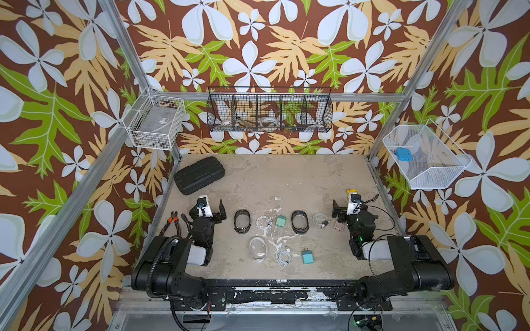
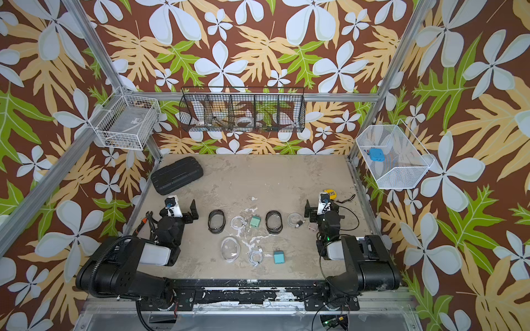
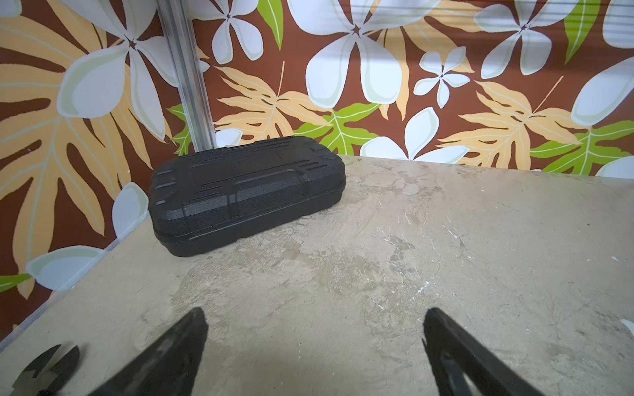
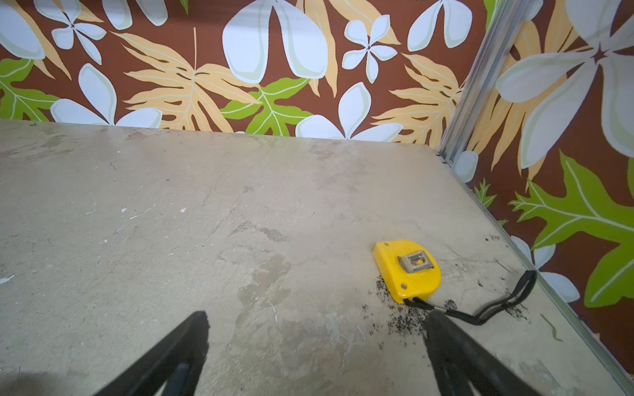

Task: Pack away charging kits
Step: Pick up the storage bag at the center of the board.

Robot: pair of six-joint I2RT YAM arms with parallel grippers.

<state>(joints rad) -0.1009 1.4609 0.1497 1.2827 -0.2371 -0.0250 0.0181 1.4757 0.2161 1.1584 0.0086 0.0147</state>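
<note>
Mid-frame in a top view, coiled white cables (image 1: 263, 222), square plugs (image 1: 281, 221) and oval pouches (image 1: 242, 220) are lying on the beige worktop (image 1: 286, 177); left pincer (image 3: 314, 319) and right pincer (image 4: 315, 319) are gaping wide, empty.

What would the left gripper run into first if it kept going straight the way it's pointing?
Probably the black ribbed hard case: it lies on the beige table ahead of the open left gripper, one end across its line. Depth is unclear, so it might skim past.

Charging kits (image 1: 281, 221), loose, in two rows
</note>
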